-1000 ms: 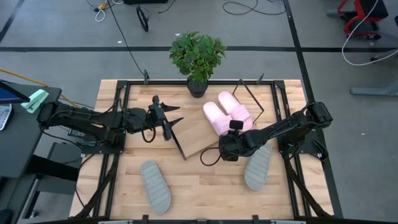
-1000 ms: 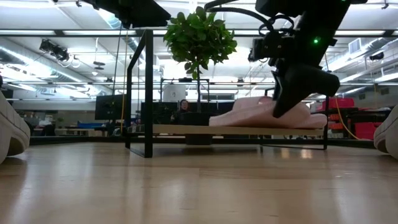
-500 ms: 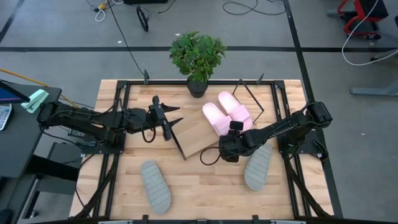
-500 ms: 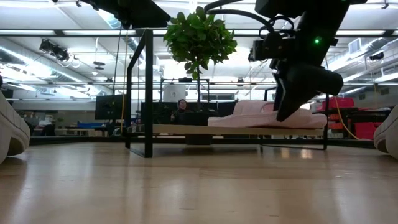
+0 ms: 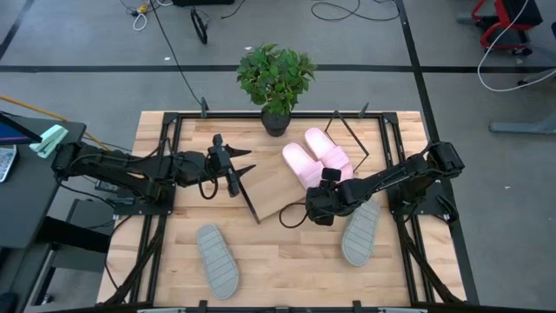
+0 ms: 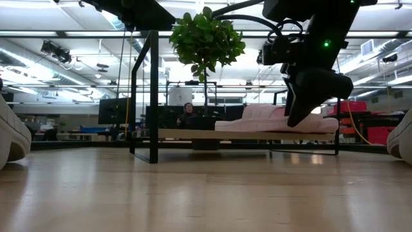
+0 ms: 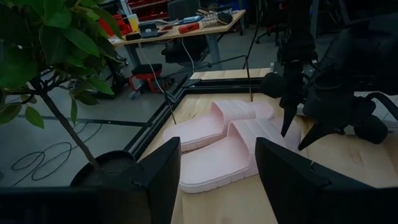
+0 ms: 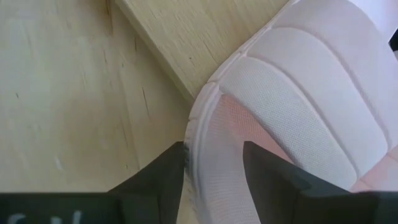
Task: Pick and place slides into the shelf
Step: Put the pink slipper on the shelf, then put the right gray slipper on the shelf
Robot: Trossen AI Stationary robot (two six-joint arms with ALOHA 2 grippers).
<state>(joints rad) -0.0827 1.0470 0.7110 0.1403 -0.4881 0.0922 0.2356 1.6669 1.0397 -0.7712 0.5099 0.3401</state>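
Observation:
Two pale pink slides lie side by side on the right half of the slanted wooden shelf, soles down on the board. My right gripper stands open at the near end of the nearer pink slide, slanting down, with that slide's side rim between its fingers. My left gripper hovers open above the shelf's left corner, with nothing between its fingers. Two grey slides lie on the table near its front edge. My right gripper straddles the nearer pink slide's side rim at its near end, one finger outside the rim, the other over the footbed. The fingers slant down from the table's near right. Whether they touch the slide I cannot tell. It lies flat on the shelf.
A potted plant stands at the far edge behind the shelf. The shelf's black wire frame rises around the board. The board's left half is bare wood. Black rails run along both table sides.
The nearer pink slide was tipped, one end raised off the board; it has settled flat on the shelf beside the other. My right gripper has stayed at that slide's near end.

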